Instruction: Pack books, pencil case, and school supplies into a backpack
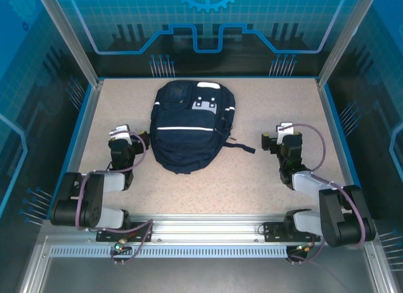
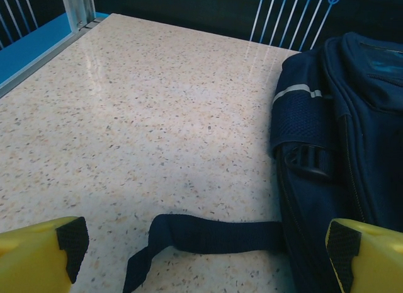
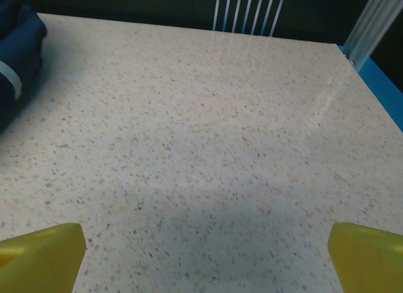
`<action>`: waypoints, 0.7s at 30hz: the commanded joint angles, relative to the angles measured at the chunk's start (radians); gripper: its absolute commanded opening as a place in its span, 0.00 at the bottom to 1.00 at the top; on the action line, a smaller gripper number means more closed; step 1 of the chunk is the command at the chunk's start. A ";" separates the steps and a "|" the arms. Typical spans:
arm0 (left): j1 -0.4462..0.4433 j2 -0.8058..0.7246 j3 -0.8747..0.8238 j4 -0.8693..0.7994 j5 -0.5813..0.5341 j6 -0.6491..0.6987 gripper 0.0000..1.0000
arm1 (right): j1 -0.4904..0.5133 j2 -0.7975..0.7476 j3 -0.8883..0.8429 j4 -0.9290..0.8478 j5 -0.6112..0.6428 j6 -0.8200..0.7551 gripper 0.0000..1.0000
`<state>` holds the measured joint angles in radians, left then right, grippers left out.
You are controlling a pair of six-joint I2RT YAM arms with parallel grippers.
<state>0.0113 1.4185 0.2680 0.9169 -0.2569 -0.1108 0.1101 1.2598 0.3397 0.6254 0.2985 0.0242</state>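
Surface: speckled beige table [image 1: 252, 179], blue rim, bare apart from the bag. It is enclosed by aluminium posts [image 1: 69, 38] and blue see-through panels [image 1: 264, 22] printed with circuit lines.

Backpack [image 1: 189, 126]: upper centre of the top view, lying flat. Its long axis runs up-down the frame, with the white-patch end toward the upper edge (leaning slightly right). One strap [image 1: 241, 145] trails right.

Left gripper [image 1: 128, 137]: just left of the bag, jaws spread wide, gripping nothing. A loose strap [image 2: 208, 236] lies on the table ahead of its yellow fingers [image 2: 38, 252].

Right gripper [image 1: 281, 137]: well right of the bag, jaws wide apart, empty.
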 commanded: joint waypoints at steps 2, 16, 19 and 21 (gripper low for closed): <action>-0.017 0.063 0.020 0.114 0.005 0.052 0.99 | -0.038 0.060 -0.007 0.143 -0.102 0.001 1.00; -0.053 0.133 0.094 0.044 -0.039 0.080 0.99 | -0.039 0.237 0.059 0.183 -0.076 0.023 1.00; -0.053 0.135 0.093 0.049 -0.039 0.081 0.99 | -0.027 0.241 0.063 0.178 -0.059 0.017 1.00; -0.052 0.134 0.092 0.048 -0.038 0.082 0.99 | -0.027 0.240 0.064 0.177 -0.061 0.016 1.00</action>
<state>-0.0368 1.5494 0.3454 0.9478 -0.2768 -0.0490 0.0738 1.4891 0.3859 0.7860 0.2123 0.0334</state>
